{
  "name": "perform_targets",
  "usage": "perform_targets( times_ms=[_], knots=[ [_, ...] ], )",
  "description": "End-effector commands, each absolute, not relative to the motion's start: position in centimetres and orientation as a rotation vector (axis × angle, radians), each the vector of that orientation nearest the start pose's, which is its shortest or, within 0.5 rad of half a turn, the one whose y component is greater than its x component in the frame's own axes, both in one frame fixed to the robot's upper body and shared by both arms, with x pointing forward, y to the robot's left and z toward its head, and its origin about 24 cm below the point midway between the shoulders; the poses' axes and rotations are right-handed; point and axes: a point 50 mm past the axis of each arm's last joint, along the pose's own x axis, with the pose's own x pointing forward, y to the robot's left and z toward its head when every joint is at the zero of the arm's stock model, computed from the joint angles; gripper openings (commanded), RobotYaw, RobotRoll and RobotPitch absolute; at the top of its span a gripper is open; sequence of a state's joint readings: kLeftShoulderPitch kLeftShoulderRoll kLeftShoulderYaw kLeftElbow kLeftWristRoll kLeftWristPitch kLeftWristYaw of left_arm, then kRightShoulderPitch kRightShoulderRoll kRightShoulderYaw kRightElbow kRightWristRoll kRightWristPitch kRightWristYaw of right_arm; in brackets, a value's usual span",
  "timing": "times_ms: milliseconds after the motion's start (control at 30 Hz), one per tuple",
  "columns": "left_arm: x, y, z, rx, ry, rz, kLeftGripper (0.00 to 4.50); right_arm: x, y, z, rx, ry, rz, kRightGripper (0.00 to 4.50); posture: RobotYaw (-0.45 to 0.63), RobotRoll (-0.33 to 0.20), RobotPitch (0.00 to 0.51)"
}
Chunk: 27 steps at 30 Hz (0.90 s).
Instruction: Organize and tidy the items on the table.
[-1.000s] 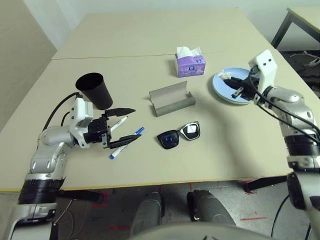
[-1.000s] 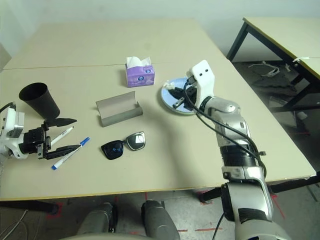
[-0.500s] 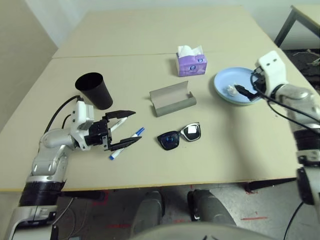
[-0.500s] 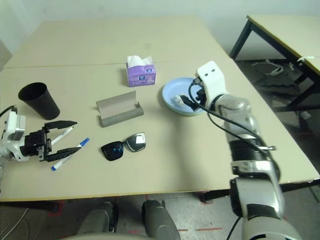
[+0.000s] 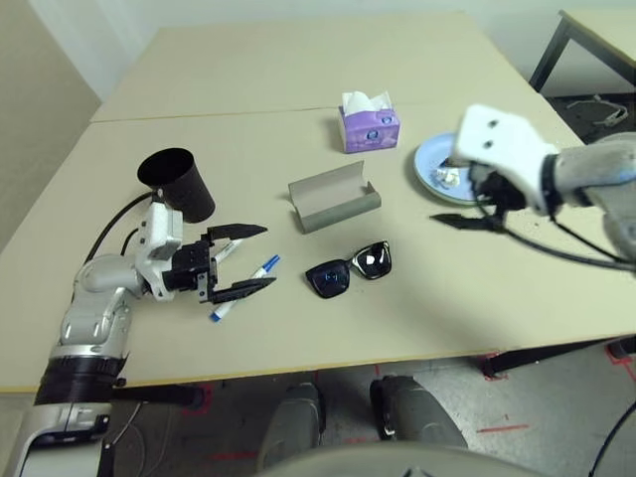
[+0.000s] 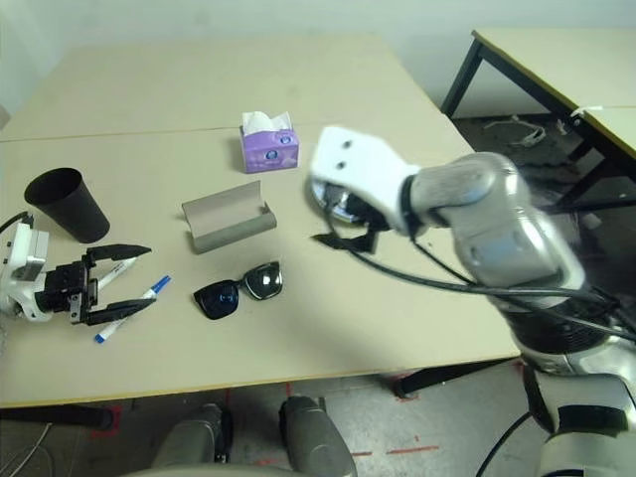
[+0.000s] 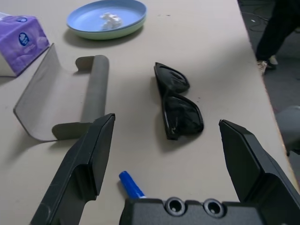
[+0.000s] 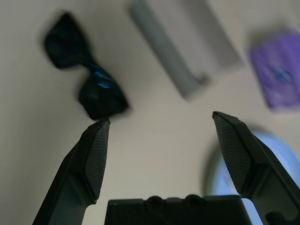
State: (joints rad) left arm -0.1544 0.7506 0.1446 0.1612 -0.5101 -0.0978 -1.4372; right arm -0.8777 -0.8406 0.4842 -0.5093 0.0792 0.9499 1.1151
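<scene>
Right claw (image 5: 465,221) has left the paper wad (image 5: 446,176) on the plate, now released, empty, swinging toward sunglasses (image 5: 347,272) at its 8 o'clock, nearer than the open left claw (image 5: 245,260).

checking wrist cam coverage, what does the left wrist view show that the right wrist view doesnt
Left wrist view alone: a blue marker cap, the white paper wad lying on the blue plate, and the open left gripper.
Right wrist view alone: the open right gripper.
Both: black sunglasses, the open grey glasses case, the purple tissue box and the table.
</scene>
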Motion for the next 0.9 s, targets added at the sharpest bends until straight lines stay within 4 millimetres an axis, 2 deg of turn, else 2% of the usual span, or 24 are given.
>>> perform_targets(
  times_ms=[33, 167, 300, 467, 700, 900],
  knots=[
    [23.2, 27.1, 12.3, 0.339, 0.014, -1.252, 4.5, 26.5, -9.3, 21.7, -1.071, 0.313, 1.197, 4.45, -0.1, 0.0, 0.112],
    [22.2, 27.9, 12.1, 0.346, 0.036, -1.222, 4.5, 26.7, -7.3, 20.5, -1.121, 0.294, 1.276, 4.45, -0.07, 0.0, 0.114],
    [21.7, 28.2, 11.9, 0.343, 0.038, -1.186, 4.5, 26.9, -6.5, 19.7, -1.16, 0.294, 1.32, 4.45, -0.05, 0.0, 0.116],
    [21.5, 28.3, 11.7, 0.341, 0.039, -1.168, 4.5, 26.9, -5.2, 17.8, -1.189, 0.306, 1.368, 4.45, -0.04, 0.0, 0.116],
    [21.6, 28.1, 11.6, 0.341, 0.031, -1.158, 4.5, 27.8, -5.2, 15.0, -1.232, 0.353, 1.353, 4.45, -0.04, 0.0, 0.116],
    [21.8, 28.2, 11.9, 0.353, 0.023, -1.141, 4.5, 28.5, -5.4, 14.1, -1.24, 0.364, 1.335, 4.45, -0.04, 0.0, 0.115]
  ],
)
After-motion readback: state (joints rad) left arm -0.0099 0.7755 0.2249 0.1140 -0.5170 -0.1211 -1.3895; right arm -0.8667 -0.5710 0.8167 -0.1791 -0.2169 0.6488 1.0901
